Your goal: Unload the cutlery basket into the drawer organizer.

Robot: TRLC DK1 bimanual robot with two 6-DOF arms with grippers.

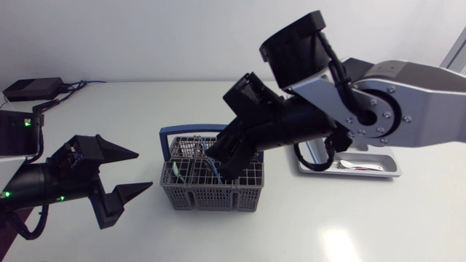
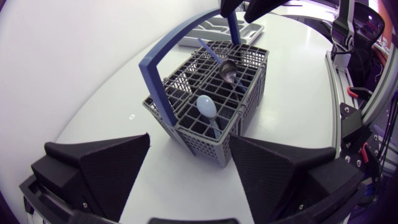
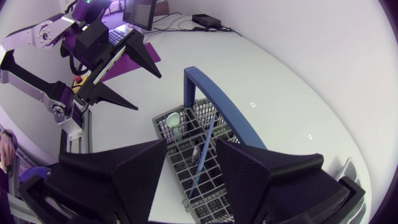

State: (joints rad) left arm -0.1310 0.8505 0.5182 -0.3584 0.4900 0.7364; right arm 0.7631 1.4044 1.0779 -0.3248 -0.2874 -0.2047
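A smooth white desk point(image 1: 364, 218) is seen, with soft patches of light reflected on its surface. A small black box point(image 1: 33, 89) with cables is set well behind the left pincer point(image 1: 143, 170).

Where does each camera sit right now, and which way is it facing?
Head view: fixed above the table, looking down on cutlery basket and drawer organizer; left arm and right arm show.
Left wrist view: on the left arm, facing the basket across the table; left gripper open below.
Right wrist view: on the right arm, looking down into the basket; right gripper open around a blue-handled utensil.
Shared: both wrist views show the basket and the opposite gripper.
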